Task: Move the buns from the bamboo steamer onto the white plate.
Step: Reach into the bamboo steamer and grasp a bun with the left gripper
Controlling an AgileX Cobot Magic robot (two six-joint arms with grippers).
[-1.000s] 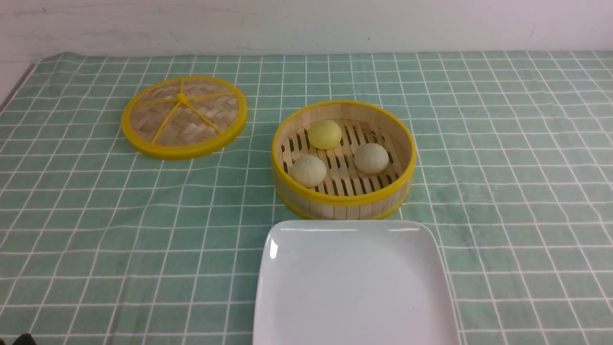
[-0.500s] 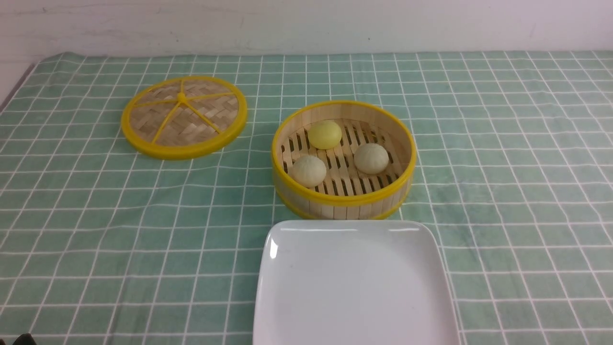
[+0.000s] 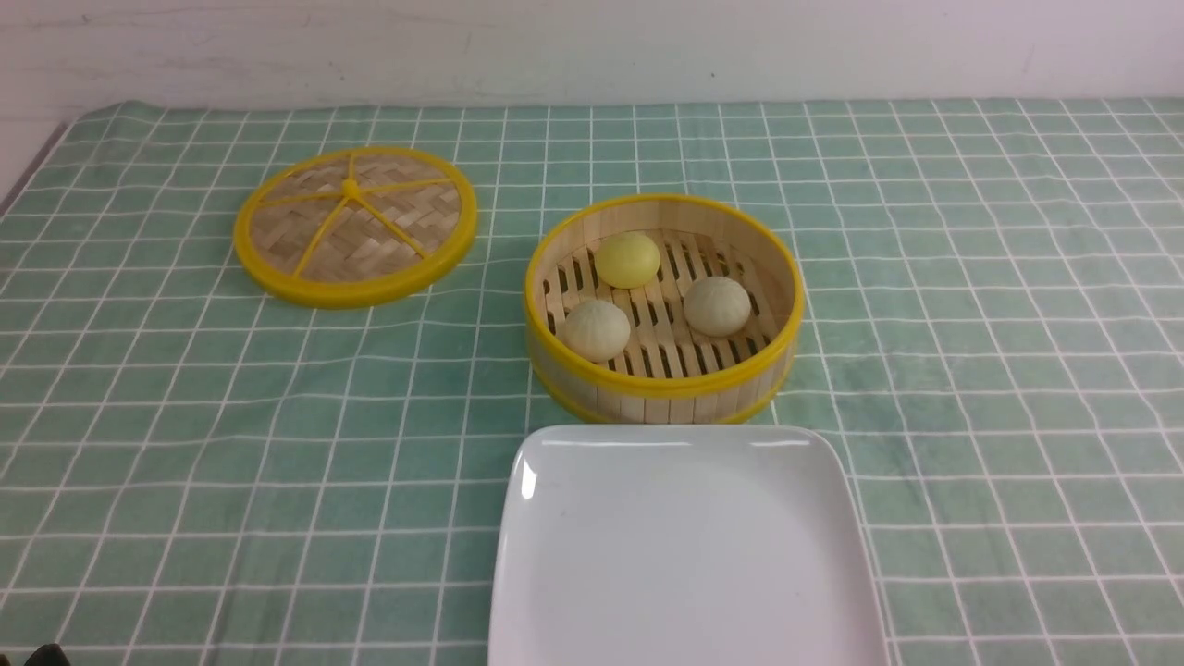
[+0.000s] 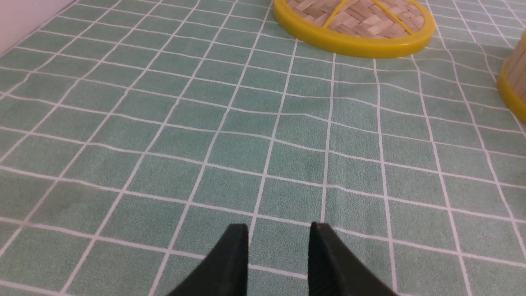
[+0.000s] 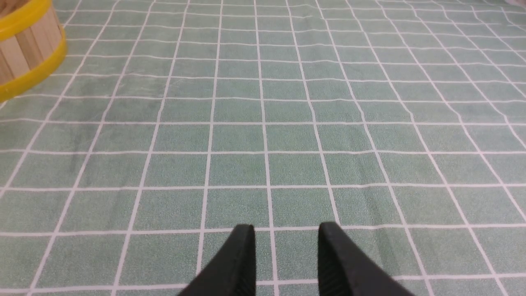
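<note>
OK, step in hand is the first pick: no bun on the plate yet. The round slat-walled bamboo steamer with yellow rims (image 3: 662, 402) sits mid-counter on the green checked cloth (image 3: 185, 416). Inside it:
- smooth yellow dome bun (image 3: 627, 260) at 11 o'clock
- pale cream pleated bun (image 3: 597, 329) at 8 o'clock
- second pale cream bun (image 3: 717, 306) at 3 o'clock

None touch each other. The large glossy white square plate (image 3: 684, 555) is at 6 o'clock of the steamer, just beside it, bare. The flat woven lid with yellow spokes (image 3: 355, 225) lies at 10 o'clock, well apart.

Left fingers (image 4: 230, 263) and right fingers (image 5: 236, 263) are both moderately apart, holding nothing, low over bare cloth.

How I'd run it:
- Right arm takes the 3 o'clock bun, left takes the 8 o'clock one, one arm over the steamer at a time.
- Drop in from straight above so the fingers clear the wall.
- The 8 o'clock bun sits close to the wall, so line the fingers along the wall, not across it.
- Can't judge whether the present gap clears a bun, so widen before descending.
- Squeeze lightly, the buns look soft.
- Lift above the rim before heading to 6 o'clock.
- Set them down spaced apart. The glaze looks slick, so they may slide.
</note>
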